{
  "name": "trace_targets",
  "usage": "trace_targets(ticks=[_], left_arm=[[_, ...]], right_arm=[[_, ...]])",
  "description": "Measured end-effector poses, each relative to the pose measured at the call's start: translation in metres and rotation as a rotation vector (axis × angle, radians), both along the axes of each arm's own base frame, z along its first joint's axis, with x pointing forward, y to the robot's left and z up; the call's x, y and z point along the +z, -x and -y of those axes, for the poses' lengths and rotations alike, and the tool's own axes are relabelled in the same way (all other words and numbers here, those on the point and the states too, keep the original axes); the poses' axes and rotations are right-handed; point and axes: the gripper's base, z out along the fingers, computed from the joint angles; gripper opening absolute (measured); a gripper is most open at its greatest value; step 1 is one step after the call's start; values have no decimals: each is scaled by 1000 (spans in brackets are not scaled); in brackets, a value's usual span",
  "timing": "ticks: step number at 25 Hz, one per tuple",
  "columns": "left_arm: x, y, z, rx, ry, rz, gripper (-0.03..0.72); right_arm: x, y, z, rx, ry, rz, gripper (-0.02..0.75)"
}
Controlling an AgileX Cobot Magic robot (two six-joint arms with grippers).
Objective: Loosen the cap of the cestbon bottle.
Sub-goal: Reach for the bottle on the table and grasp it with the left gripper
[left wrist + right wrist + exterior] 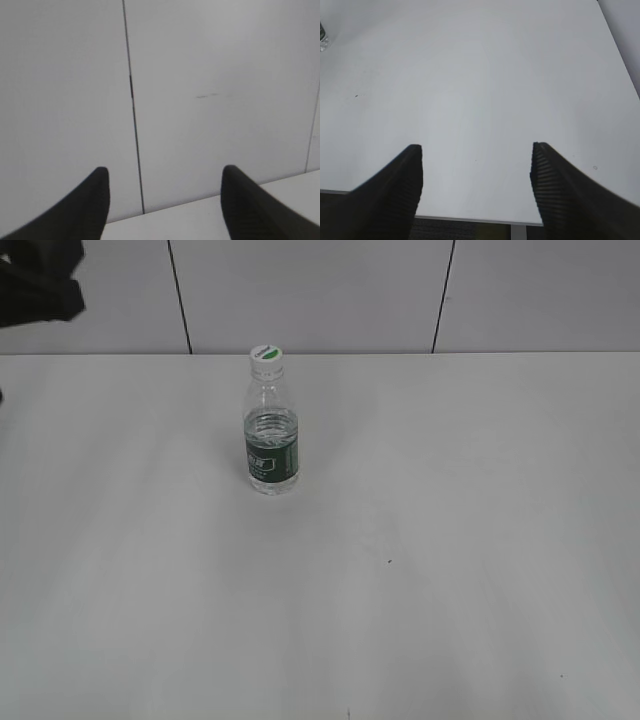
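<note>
The cestbon bottle [272,440] stands upright on the white table, left of centre toward the back, with its dark green label band facing me. The white cap [266,357] with a green mark sits on its neck. A sliver of the bottle's base shows at the top left edge of the right wrist view [322,39]. My left gripper [165,175] is open and empty, pointing at the back wall. My right gripper [476,150] is open and empty above the table's front edge, far from the bottle.
The white table [420,570] runs to a grey panelled wall [320,290] behind. A dark part of the left arm [38,280] shows in the top left corner of the exterior view. The table's front edge [470,219] lies below the right gripper.
</note>
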Motion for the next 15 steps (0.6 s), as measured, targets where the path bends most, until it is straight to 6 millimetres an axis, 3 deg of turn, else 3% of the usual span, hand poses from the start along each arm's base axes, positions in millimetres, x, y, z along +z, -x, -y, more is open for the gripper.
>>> trace_targets(ticks=[8,15], left_arm=[[-72,-8,34,-219,14,-45,433],[-118,-12,47,-347,33,-114,433]], right_arm=[[0,0,0,0,0,0,516],[0,0,0,0,0,0,516]])
